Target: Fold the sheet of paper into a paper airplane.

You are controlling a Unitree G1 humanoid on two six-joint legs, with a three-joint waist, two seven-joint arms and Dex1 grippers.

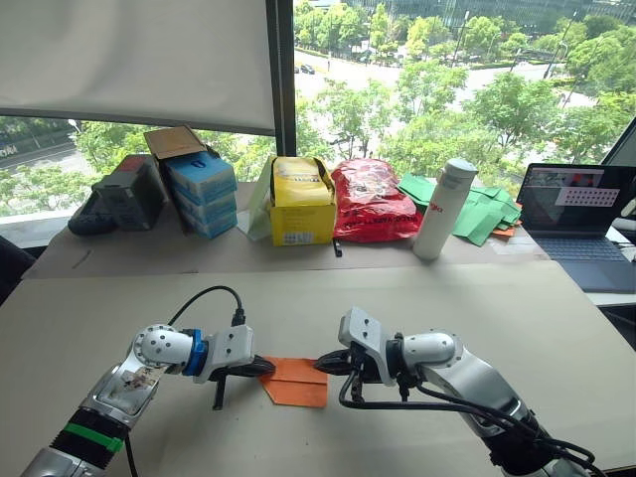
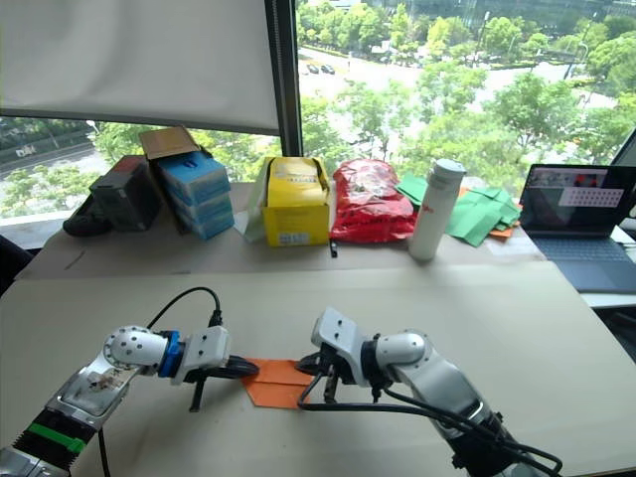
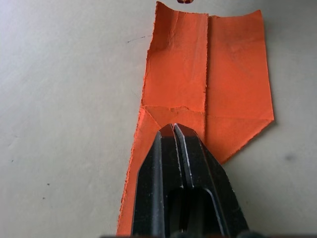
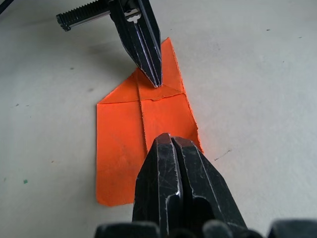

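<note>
Left gripper (image 3: pixel 174 130) pinched shut, tips pressed on the pointed end of the sheet of paper (image 1: pixel 295 382). Right gripper (image 4: pixel 169 140) likewise closed, tips down on the sheet's opposite, square end. In the wrist views: a centre crease and folded corner flaps, lost in the head views. Beyond the sheet, far across the table (image 1: pixel 517 318): yellow box (image 1: pixel 301 202), red bag (image 1: pixel 372 200), white bottle (image 1: pixel 443 209), laptop (image 1: pixel 578 224).

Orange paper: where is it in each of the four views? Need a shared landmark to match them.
Left eye view: sheet of paper lies on the table between both grippers.
Right eye view: low centre, same spot.
Left wrist view: centre, beyond the left gripper.
Right wrist view: centre, beyond the right gripper.
Shared landmark: the left gripper's closed tip on the paper's pointed end.
</note>
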